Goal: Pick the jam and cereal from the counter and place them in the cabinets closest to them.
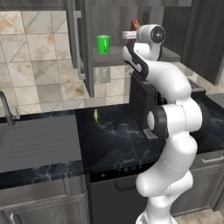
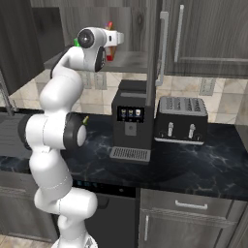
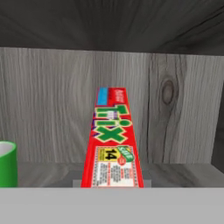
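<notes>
The cereal [image 3: 114, 144], a red box with green and yellow print, reaches forward from my hand into the open cabinet [image 3: 52, 105], just above its grey shelf board [image 3: 183, 175]. My gripper [image 1: 130, 35] is up at the shelf's front edge, shut on the cereal [image 1: 135, 22]. From the right, the gripper [image 2: 116, 38] holds the cereal [image 2: 110, 54] edge-on over the cabinet shelf [image 2: 133, 60]. The black veined counter [image 1: 113, 140] lies below. The jam is out of view.
A bright green cup [image 1: 103, 44] stands on the shelf left of the box. The cabinet door [image 1: 78, 39] hangs open. A coffee machine [image 2: 131, 121] and toaster [image 2: 181, 118] sit on the counter under the cabinet. A sink [image 1: 35, 140] with faucet [image 1: 6, 107] lies left.
</notes>
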Robot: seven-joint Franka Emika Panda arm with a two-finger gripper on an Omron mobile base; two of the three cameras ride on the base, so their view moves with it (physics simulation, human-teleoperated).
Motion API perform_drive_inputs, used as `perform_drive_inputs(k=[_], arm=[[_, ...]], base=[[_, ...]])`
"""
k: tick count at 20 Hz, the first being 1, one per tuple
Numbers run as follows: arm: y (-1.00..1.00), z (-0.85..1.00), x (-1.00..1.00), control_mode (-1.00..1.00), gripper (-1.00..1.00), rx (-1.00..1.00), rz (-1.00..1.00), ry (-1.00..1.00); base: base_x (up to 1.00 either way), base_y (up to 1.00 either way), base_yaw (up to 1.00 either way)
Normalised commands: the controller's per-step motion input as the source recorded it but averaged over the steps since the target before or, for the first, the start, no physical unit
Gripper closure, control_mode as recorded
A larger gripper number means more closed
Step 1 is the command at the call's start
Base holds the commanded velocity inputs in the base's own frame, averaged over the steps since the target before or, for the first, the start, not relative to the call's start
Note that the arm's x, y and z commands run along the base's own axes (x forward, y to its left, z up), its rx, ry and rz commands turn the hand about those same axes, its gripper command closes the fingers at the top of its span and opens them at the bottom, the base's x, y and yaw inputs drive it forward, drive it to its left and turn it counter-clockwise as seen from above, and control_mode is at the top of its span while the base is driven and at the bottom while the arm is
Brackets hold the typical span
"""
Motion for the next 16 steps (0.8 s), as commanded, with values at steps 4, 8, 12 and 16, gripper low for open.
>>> perform_drive_inputs(k=[4, 8, 12, 16], arm=[[0.00, -0.02, 0.11, -1.00, 1.00, 0.00, 0.00, 0.00], [0.00, -0.01, 0.10, -1.00, -1.00, 0.00, 0.00, 0.00], [0.00, 0.00, -0.02, -1.00, -1.00, 0.00, 0.00, 0.00], [-0.08, 0.00, -0.26, -1.00, -1.00, 0.01, 0.00, 0.00]], base=[[0.00, 0.00, 0.00], [0.00, 0.00, 0.00], [0.00, 0.00, 0.00], [0.00, 0.00, 0.00]])
